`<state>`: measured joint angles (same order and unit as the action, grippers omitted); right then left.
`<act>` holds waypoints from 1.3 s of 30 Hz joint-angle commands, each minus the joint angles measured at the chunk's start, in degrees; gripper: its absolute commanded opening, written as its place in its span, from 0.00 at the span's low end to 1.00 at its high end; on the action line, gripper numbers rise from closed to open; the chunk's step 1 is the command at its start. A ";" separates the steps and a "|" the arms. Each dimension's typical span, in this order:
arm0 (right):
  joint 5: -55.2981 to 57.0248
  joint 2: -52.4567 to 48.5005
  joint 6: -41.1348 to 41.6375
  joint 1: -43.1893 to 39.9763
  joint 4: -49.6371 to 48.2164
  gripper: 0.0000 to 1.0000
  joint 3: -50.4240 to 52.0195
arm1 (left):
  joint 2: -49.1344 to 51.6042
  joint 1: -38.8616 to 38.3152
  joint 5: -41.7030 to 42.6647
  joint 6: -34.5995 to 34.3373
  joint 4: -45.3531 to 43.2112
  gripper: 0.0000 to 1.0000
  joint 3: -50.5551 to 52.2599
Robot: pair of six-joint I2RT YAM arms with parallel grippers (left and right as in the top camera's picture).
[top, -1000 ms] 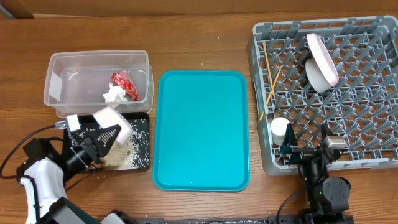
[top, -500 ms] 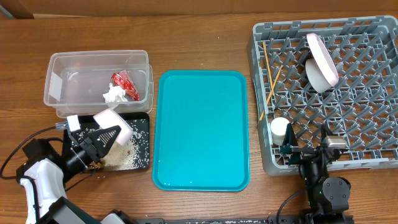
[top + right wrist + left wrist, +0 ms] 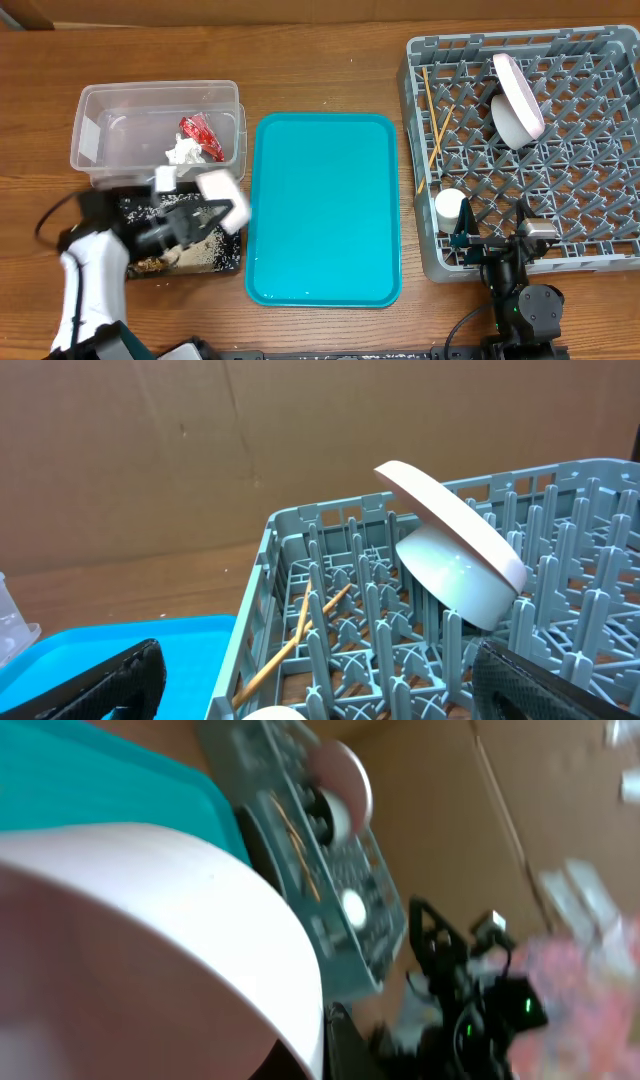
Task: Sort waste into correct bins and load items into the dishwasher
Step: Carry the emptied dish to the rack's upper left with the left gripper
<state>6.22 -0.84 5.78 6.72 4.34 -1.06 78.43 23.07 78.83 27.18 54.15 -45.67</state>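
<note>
Dish rack (image 3: 262,575): grey, pegs upright, filling the right side.
White plate (image 3: 455,575): tilted on edge among the pegs, rounded underside towards us.
Chopsticks (image 3: 300,635): lying slantwise on the rack floor, left of the plate.
Teal tray (image 3: 90,645): one corner, just left of the rack.
Right gripper (image 3: 318,695): black fingers spread wide at the bottom corners.

We're seeing a white-shelled left arm (image 3: 86,288) with a black cable (image 3: 43,227) looping off it, black left gripper (image 3: 212,214), right arm (image 3: 527,302) all black
</note>
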 commanded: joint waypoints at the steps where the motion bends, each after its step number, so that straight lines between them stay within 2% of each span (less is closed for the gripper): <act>1: 0.13 0.55 0.20 -0.37 -0.17 1.00 0.59 | -0.46 -9.66 -3.93 -4.83 -1.99 0.04 -7.61; 2: 0.13 0.55 0.17 -0.37 -0.17 1.00 0.59 | -0.46 -12.66 -5.42 -7.43 -3.98 0.04 -9.35; 4: 0.13 0.55 0.17 -0.37 -0.17 1.00 0.59 | -0.44 -18.69 -8.98 -17.29 -12.20 0.04 -11.89; 9: 0.15 0.55 0.17 -0.37 -0.17 1.00 0.59 | 0.61 -32.28 -17.75 -45.57 -43.12 0.04 -12.41; 14: 0.13 0.55 0.17 -0.37 -0.17 1.00 0.59 | 7.50 -43.67 -24.50 -67.17 -74.93 0.04 -12.50; 18: 0.13 0.55 0.17 -0.37 -0.17 1.00 0.59 | 16.92 -49.18 -28.22 -80.11 -91.23 0.04 -14.82; 21: 0.13 0.55 0.17 -0.37 -0.17 1.00 0.59 | 25.18 -51.80 -28.15 -85.70 -96.37 0.04 -19.93; 29: 0.13 0.55 0.20 -0.37 -0.17 1.00 0.59 | 41.70 -55.23 -29.09 -89.94 -97.07 0.04 -37.09; 31: 0.15 0.55 0.17 -0.37 -0.20 1.00 0.59 | 44.68 -55.52 -30.49 -92.89 -97.07 0.04 -40.13; 36: 0.13 0.55 0.17 -0.37 -0.17 1.00 0.59 | 49.48 -55.71 -32.81 -97.15 -97.13 0.07 -43.01; 39: 0.13 0.55 0.17 -0.37 -0.17 1.00 0.59 | 51.54 -55.71 -32.74 -98.40 -97.72 0.12 -43.01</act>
<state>6.20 -0.84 5.78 6.72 4.40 -1.06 127.31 -32.45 47.29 -67.94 -43.07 -87.33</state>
